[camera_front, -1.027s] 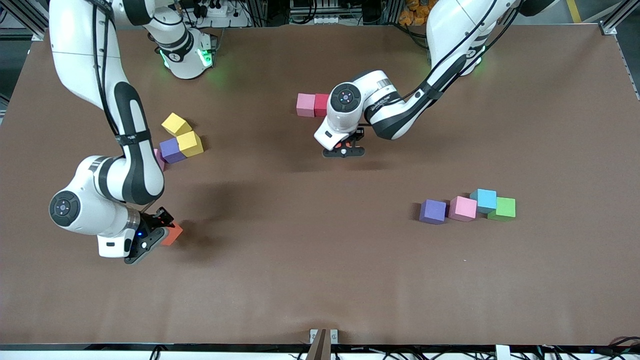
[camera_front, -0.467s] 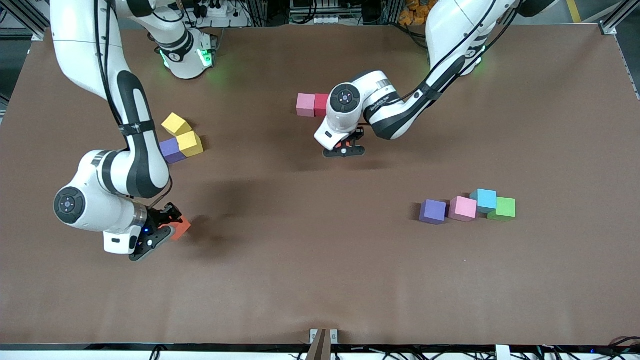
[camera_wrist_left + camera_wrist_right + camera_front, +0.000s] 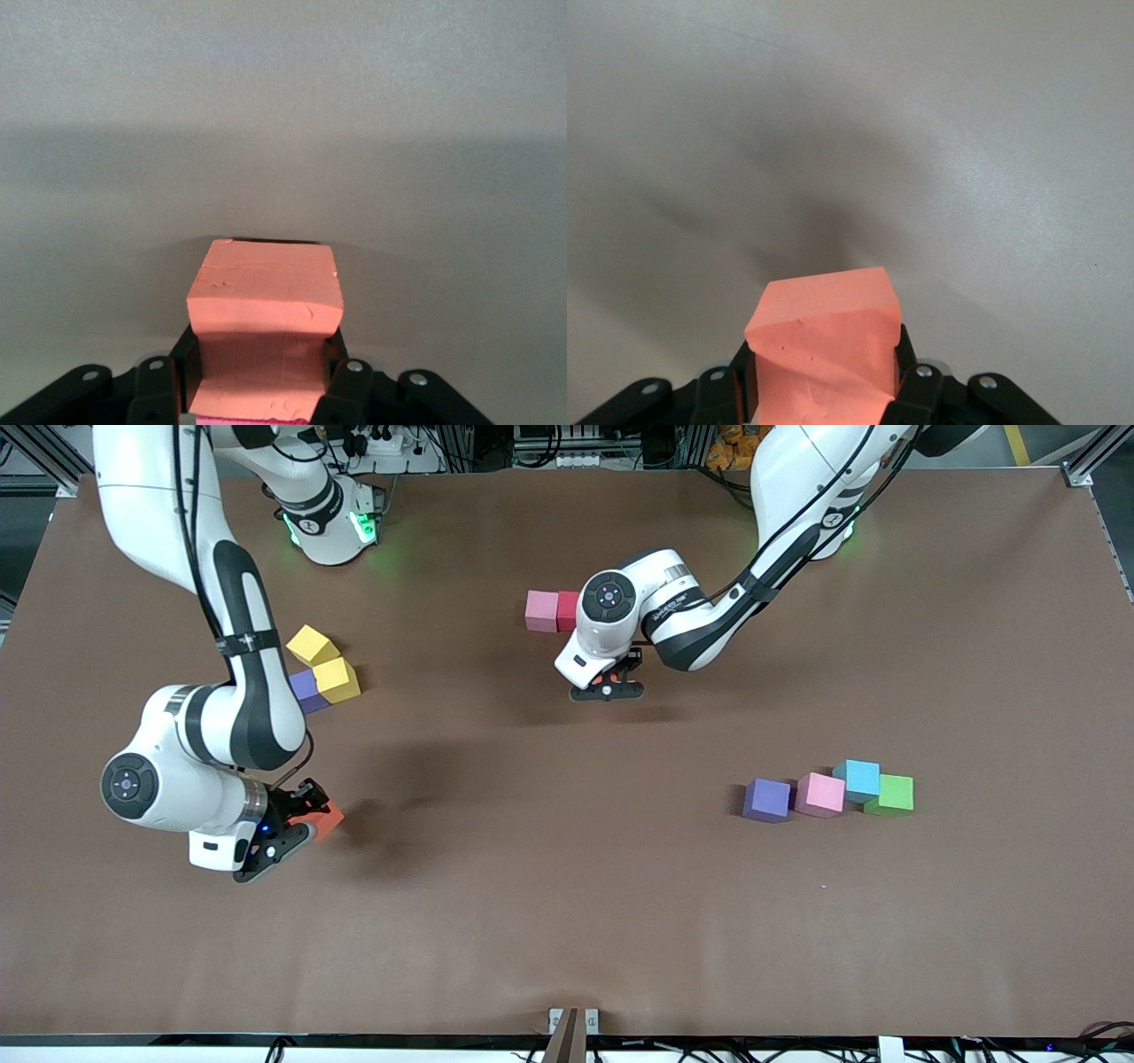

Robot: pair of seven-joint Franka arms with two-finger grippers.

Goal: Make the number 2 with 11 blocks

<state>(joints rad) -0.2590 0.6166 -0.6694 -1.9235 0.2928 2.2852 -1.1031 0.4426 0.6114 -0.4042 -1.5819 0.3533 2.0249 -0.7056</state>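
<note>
My left gripper (image 3: 608, 689) (image 3: 263, 390) is shut on an orange block (image 3: 605, 681) (image 3: 266, 297), low over the table's middle beside a touching pink block (image 3: 541, 611) and red block (image 3: 567, 608). My right gripper (image 3: 297, 828) (image 3: 824, 390) is shut on a second, tilted orange block (image 3: 328, 818) (image 3: 824, 341) toward the right arm's end. Two yellow blocks (image 3: 311, 644) (image 3: 337, 679) and a purple block (image 3: 306, 689) cluster by the right arm. A purple block (image 3: 767, 799), pink block (image 3: 820, 794) and light blue block (image 3: 857, 779) form a row. No number 2 shows.
A green cube (image 3: 891, 794) touches the light blue block at the left arm's end of that row. The right arm's forearm hides part of the purple block by the yellow ones. The brown table (image 3: 567, 921) lies bare nearer the front camera.
The right gripper has carried its orange block a little toward the table's middle. The left gripper has stayed almost still with its block.
</note>
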